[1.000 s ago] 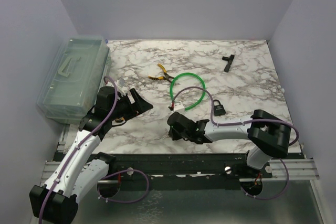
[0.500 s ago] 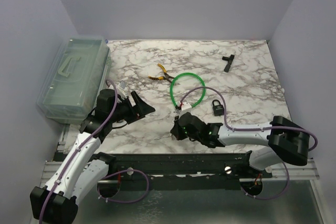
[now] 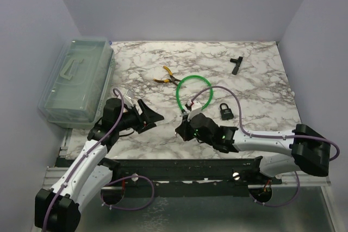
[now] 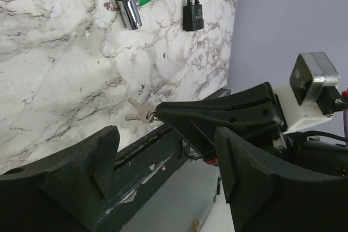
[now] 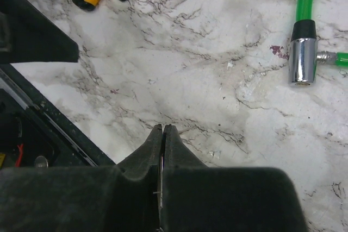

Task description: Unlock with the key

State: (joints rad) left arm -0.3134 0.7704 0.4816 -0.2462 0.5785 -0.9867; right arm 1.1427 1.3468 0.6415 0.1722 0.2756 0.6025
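While the right gripper [image 5: 163, 130], jaws shut, seems to pinch the key [image 4: 138, 114] well apart from the padlock [image 3: 226, 112], the left gripper [image 3: 148, 113] gapes empty; inserting and turning it remain undone.

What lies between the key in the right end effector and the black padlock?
Nothing: in the left wrist view only bare marble table separates the key from the padlock. The cable's silver end lies aside.
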